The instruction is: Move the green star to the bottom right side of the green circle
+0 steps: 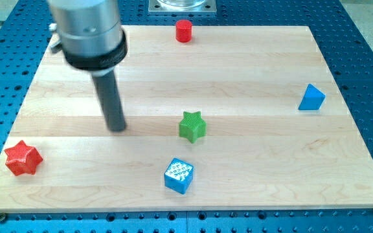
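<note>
Tip [116,127] down on bare wood, left of centre; plain rod end, no jaws to open or close, holding nothing and touching no block. Dark rod rising from it to a wide grey cylinder at the far left.

Green star [192,125] about mid-board, lying flat, to the right of tip at roughly the same depth, clear gap of wood between them. No green circle to be made out anywhere on the board.

Nearest neighbour: blue cube [178,175], near side of the star and slightly left, close but apart, pale speckled top face. Red star [22,158] well away at the near left edge of the board. Red cylinder [184,30] upright at the far edge, roughly in line with the green star. Blue triangular block [311,98] far off to the right, close to the right edge.

Wooden board [271,149] pale, planked, resting on a blue perforated table [368,58]. Metal plate at far centre, cut off by frame.
</note>
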You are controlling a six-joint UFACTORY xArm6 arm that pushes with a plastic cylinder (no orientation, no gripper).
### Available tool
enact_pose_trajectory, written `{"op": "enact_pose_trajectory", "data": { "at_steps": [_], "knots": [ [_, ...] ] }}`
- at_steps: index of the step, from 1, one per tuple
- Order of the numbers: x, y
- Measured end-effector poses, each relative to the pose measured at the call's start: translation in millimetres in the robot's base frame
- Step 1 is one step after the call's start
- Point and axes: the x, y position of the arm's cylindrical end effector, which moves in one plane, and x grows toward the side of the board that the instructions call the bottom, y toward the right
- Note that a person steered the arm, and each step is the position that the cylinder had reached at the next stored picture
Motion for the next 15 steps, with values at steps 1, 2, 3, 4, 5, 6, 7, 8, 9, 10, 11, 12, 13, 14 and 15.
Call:
{"op": "enact_pose_trajectory", "data": {
  "at_steps": [1,2,3,4,5,6,7,8,9,10,11,12,13,14,15],
  "knots": [
    [24.0,78.0],
    [24.0,147.5],
    [-21.8,147.2],
    [-92.9,139.2],
    [-133.5,137.1],
    [-136.6,142.4],
    [-136.6,142.4],
    [-135.9,142.2],
    [-133.4,133.5],
    [-132.1,73.2],
    [-136.7,83.8],
    [-136.3,173.9],
    [-162.0,176.3],
    [-170.8,48.0],
    [-169.4,-22.7]
  ]
}}
